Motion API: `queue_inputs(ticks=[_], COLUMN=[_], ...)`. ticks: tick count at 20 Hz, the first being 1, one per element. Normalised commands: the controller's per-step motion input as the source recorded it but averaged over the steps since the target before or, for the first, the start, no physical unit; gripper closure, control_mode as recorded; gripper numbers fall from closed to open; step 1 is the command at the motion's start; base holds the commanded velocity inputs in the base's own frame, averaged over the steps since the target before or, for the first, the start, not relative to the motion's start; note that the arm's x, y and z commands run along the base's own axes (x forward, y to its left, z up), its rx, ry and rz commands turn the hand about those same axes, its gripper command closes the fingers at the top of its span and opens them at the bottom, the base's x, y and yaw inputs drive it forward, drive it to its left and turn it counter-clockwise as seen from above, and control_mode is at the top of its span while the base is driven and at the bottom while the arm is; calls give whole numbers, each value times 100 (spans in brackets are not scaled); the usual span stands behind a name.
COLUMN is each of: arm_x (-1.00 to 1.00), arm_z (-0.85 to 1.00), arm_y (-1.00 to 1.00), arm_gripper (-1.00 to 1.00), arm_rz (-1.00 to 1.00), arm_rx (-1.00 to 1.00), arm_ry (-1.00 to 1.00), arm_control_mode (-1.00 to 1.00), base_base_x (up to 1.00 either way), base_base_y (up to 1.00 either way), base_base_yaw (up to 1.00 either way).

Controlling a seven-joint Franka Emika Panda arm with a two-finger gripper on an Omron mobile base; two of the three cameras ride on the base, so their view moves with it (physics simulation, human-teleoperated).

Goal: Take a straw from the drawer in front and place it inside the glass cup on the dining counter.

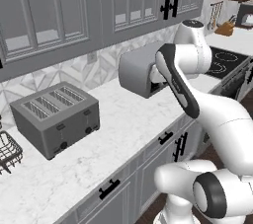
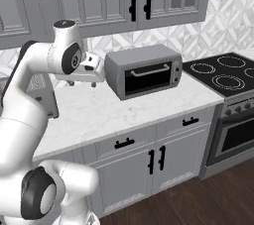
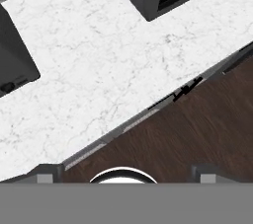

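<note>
We were at the very start, our tool [image 2: 82, 83] held high over the surface [image 1: 128, 119] with nothing in it, spread wide, and the drawer [image 2: 124, 143] was shut, so we thought it should next reach down for the black handle [image 2: 124, 143].

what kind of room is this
A home kitchen, by the look of it: a toaster and a toaster oven sit on a marble-look counter, with a black stovetop beside it and grey cabinets above.
</note>
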Motion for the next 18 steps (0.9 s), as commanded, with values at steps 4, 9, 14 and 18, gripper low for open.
queue_inputs(ticks=[4, 9, 14, 18], arm_x=[0, 0, 5, -4], arm_z=[0, 0, -6, -71], arm_y=[0, 0, 0, -21], arm_gripper=[-100, -100, -100, -100], arm_rz=[0, 0, -2, -12], arm_rx=[0, 0, 0, 3], arm_ry=[0, 0, 0, -27], arm_control_mode=[100, 100, -100, -100], base_base_x=[0, 0, 15, 0], base_base_y=[54, 53, 25, 0], base_base_yaw=[-23, -19, -13, 0])
